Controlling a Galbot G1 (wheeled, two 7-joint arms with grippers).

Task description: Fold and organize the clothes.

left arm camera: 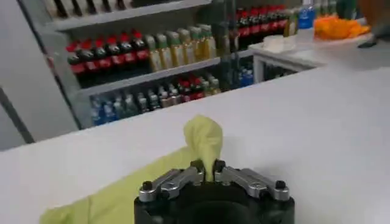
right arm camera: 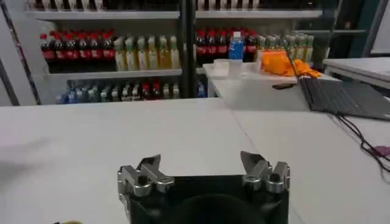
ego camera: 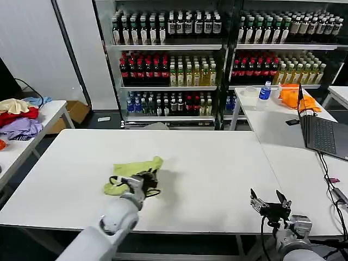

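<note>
The clothes, one lime yellow-green T-shirt [ego camera: 133,169], lie bunched on the white table [ego camera: 206,163] left of its middle. My left gripper [ego camera: 145,179] sits at the shirt's near right part, shut on a fold of it. In the left wrist view the shirt [left arm camera: 204,137] rises as a pinched tuft between the closed fingertips of the left gripper [left arm camera: 207,165]. My right gripper [ego camera: 268,202] hovers at the table's front right edge, open and empty. The right wrist view shows the right gripper [right arm camera: 201,163] with its fingers spread wide over bare table.
A side table [ego camera: 22,144] at the left carries a pile of red, purple and cream garments [ego camera: 17,117]. At the right stand a laptop [ego camera: 321,130], a water bottle [ego camera: 265,93] and an orange cloth [ego camera: 299,100]. Drink shelves [ego camera: 168,60] line the back.
</note>
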